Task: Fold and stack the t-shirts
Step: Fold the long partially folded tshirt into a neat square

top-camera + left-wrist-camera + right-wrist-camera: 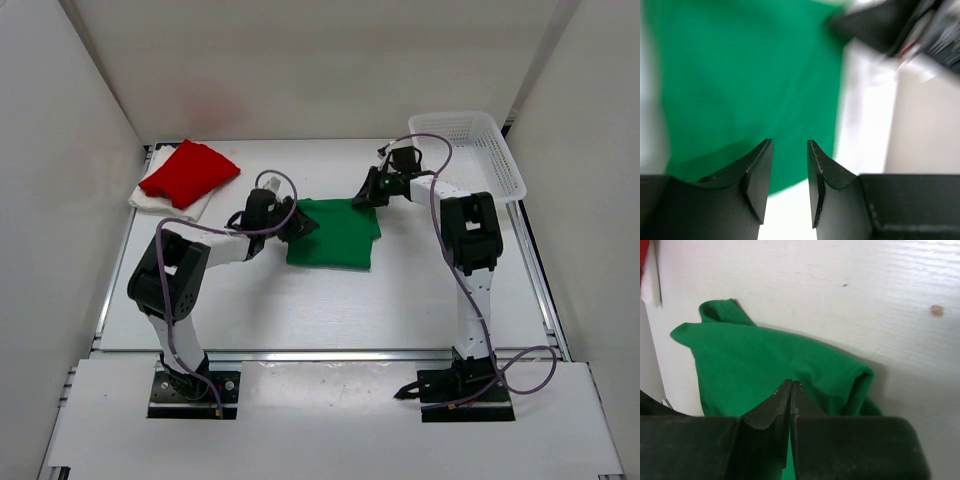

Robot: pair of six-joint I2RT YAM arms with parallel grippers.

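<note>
Two of the three shirts look finished: the red t-shirt [190,170] lies folded on top of the white t-shirt [185,207] at the far left corner of the surface [300,310]. That is the stack begun. The green t-shirt [335,240] lies near the middle of the surface, between the two arms and well apart from the pile. It is already a compact, roughly square shape, so it seems partly folded, with one edge doubled over on the right tool's side.

The right tool [362,197] has its jaws pressed together at that far edge, and appears to pinch a fold of the green cloth. The left tool [303,226] hovers over the shirt's left edge with a narrow gap between its jaws – nothing is caught in them. By my reading, what remains is to finish folding the green shirt and carry it onto the pile.

The white mesh basket [500,160] stands at the far right – it looks empty. No brand, label or writing is legible on anything.
</note>
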